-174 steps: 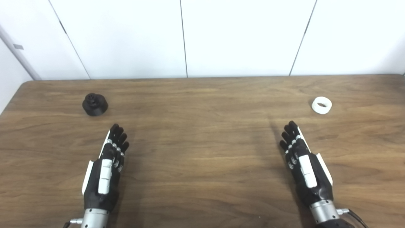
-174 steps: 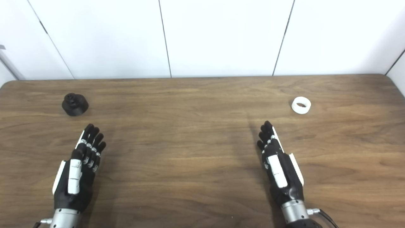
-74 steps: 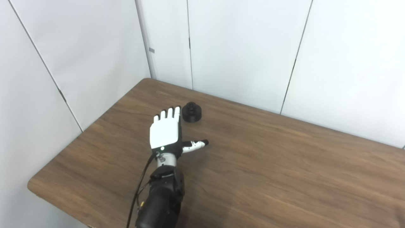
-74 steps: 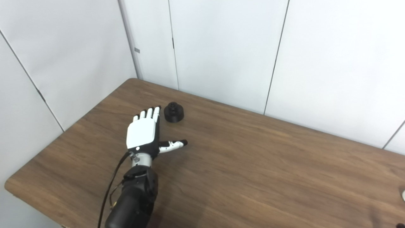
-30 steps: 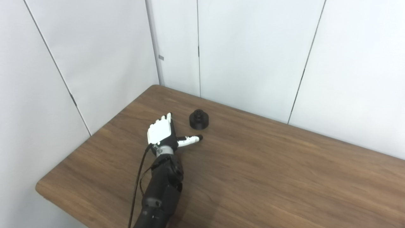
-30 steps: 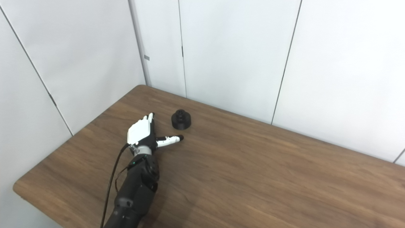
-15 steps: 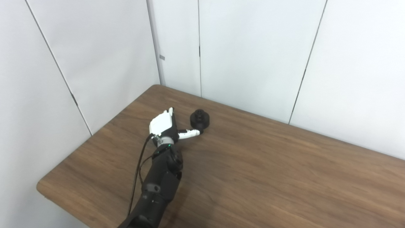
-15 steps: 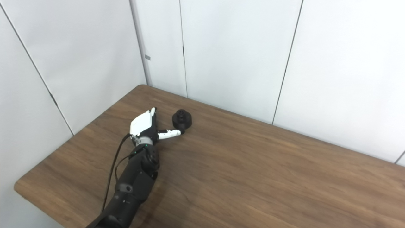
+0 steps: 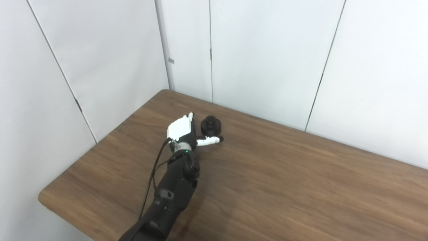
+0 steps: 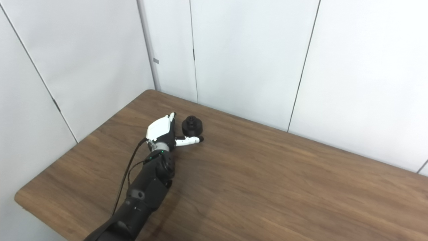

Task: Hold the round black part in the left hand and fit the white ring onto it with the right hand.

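L robot hand [image 9: 183,132] spread beside unlabelled black part [image 9: 211,125].

A dark brown wooden table [image 9: 284,187] with rounded corners stands against white wall panels. A round black part [image 9: 211,125] sits on it near the far left corner, close to the far edge.

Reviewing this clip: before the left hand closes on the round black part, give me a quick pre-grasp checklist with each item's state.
1. Round black part upright on the table: ok.
2. Left hand beside the part, thumb in front of it: ok.
3. Hand open, nothing held: ok.
4. Fingers reaching round the part's far side: cannot tell.
5. Thumb touching the part: cannot tell.
6. White ring and right hand ready: cannot tell, both out of view.
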Robot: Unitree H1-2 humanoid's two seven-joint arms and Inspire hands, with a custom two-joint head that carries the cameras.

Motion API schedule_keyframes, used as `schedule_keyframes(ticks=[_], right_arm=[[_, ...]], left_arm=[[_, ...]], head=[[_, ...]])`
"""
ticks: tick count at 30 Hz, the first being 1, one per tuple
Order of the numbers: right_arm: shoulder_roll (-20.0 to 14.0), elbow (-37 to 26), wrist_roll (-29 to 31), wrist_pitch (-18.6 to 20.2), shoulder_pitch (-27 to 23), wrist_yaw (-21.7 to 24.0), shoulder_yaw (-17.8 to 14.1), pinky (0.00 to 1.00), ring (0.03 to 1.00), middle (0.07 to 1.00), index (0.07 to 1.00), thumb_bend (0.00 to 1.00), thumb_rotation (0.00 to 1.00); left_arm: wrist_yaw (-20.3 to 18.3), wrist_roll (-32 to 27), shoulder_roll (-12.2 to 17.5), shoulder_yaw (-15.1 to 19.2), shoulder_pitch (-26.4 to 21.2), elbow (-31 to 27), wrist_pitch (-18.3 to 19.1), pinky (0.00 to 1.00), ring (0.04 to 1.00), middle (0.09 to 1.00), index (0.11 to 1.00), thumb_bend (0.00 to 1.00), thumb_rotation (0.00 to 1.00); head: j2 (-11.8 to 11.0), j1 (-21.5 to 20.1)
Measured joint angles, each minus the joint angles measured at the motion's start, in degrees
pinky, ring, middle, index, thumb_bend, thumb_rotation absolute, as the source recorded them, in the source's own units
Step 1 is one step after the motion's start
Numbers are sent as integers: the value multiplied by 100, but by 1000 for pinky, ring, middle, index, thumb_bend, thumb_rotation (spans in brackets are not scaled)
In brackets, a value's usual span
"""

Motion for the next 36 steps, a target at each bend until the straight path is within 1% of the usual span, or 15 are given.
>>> schedule_keyframes(ticks=[8,13,17,21,24,26,27,28,29,30,31,32,34,36], right_arm=[[11,-19,-85,-23,32,-1,16,1000,1000,1000,1000,686,781],[13,-19,-100,-132,44,-2,29,1000,1000,1000,1000,686,787],[13,-19,-103,-162,49,-3,36,1000,1000,1000,1000,684,776],[13,-19,-104,-212,59,-3,48,1000,1000,1000,1000,682,783],[13,-30,-101,-213,77,-8,60,1000,1000,1000,1000,687,777],[15,-31,-91,-220,87,-4,65,1000,1000,1000,1000,683,780],[15,-31,-89,-223,88,-4,66,1000,1000,1000,1000,683,780],[18,-31,-90,-224,91,-5,66,1000,1000,1000,1000,677,781],[21,-32,-90,-224,96,-7,67,1000,1000,1000,1000,676,781],[23,-36,-91,-225,102,-8,68,1000,1000,1000,1000,672,782],[24,-42,-91,-225,109,-8,71,1000,1000,1000,1000,666,782],[28,-46,-91,-228,115,-8,74,1000,1000,1000,1000,660,786],[33,-48,-91,-242,125,-7,76,1000,1000,1000,1000,656,786],[36,-48,-90,-252,135,-5,76,1000,1000,1000,1000,662,782]], left_arm=[[136,-131,19,-224,-3,62,-1,1000,1000,1000,997,1000,606],[267,-276,60,-410,-3,108,-3,1000,1000,1000,1000,1000,636],[276,-331,105,-523,-3,110,-3,1000,1000,1000,997,1000,646],[323,-436,116,-550,-3,110,-3,1000,1000,1000,1000,1000,616],[430,-588,120,-555,-3,110,-19,1000,1000,1000,988,1000,555],[567,-766,115,-519,-3,111,-87,1000,999,998,884,907,380],[654,-849,108,-492,-3,115,-131,1000,992,989,816,855,292],[766,-1002,88,-413,-3,148,-276,1000,964,953,682,784,134],[919,-1149,66,-348,-3,200,-427,1000,960,948,663,775,111],[1078,-1280,38,-278,-3,287,-621,1000,946,930,579,649,82],[1249,-1420,13,-221,-5,408,-846,1000,925,901,531,584,64],[1414,-1532,-7,-175,-5,496,-1039,1000,903,875,501,542,51],[1740,-1723,-32,-104,-27,742,-1435,1000,889,860,486,520,44],[1910,-1888,-31,-77,-53,931,-1729,1000,881,855,481,513,43]], head=[[-9,-44],[-18,-53],[-18,-97],[-9,-105],[0,-123],[9,-149],[9,-158],[9,-158],[9,-158],[9,-193],[9,-193],[17,-202],[26,-220],[26,-228]])
